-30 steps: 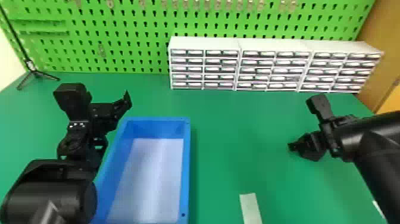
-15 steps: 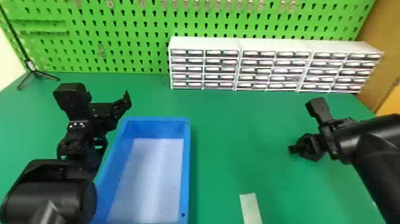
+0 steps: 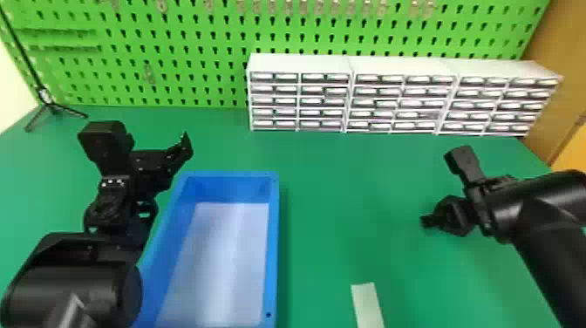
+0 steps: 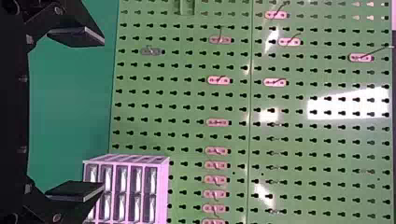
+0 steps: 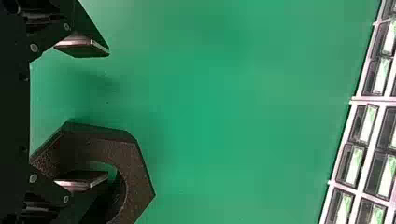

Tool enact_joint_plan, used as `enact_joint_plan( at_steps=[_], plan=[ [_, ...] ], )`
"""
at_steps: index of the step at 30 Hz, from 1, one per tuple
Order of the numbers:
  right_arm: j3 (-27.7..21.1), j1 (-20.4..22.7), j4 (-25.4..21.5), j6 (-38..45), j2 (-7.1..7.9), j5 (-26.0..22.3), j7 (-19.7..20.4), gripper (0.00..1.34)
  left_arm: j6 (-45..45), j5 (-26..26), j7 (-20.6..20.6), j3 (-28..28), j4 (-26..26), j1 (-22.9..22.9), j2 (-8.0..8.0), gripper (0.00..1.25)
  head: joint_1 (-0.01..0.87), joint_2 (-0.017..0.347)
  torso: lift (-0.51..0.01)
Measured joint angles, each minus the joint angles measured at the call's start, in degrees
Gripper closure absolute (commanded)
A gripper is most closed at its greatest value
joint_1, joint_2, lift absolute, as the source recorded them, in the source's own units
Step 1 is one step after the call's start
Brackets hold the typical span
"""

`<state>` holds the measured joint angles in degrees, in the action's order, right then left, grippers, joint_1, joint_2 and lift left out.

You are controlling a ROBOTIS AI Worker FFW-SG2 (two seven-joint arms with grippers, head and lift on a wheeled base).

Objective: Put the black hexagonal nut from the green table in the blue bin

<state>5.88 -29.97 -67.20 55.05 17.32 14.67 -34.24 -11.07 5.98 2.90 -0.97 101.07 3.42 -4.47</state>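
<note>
At the right of the head view, the right gripper (image 3: 436, 219) has its jaws spread, one finger (image 5: 83, 179) across the black nut's (image 5: 135, 175) hole. Left of centre, the left gripper (image 3: 179, 152) gapes beside the blue bin (image 3: 273, 244).

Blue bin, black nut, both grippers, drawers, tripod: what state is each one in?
Blue bin: open-topped
Left gripper: open
Right gripper: open
Black nut: not clamped; one right-gripper finger over or in its hole
Drawers: shut, as far as visible
Tripod: standing, legs spread
</note>
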Motion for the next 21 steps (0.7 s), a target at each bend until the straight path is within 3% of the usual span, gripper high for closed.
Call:
enact_joint_plan(
  at_steps=[8, 21],
  plan=[
    [0.12, 0.00, 0.15, -0.22, 0.06, 0.16, 0.06, 0.48, 0.01, 0.00, 0.00, 0.00, 0.00, -0.07, 0.00, 0.19, 0.686, 0.028, -0.096],
    [0.23, 0.25, 0.31, -0.20, 0.09, 0.64, 0.06, 0.91, 0.07, 0.00, 0.00, 0.00, 0.00, -0.12, 0.00, 0.18, 0.686, 0.028, -0.096]
  ],
)
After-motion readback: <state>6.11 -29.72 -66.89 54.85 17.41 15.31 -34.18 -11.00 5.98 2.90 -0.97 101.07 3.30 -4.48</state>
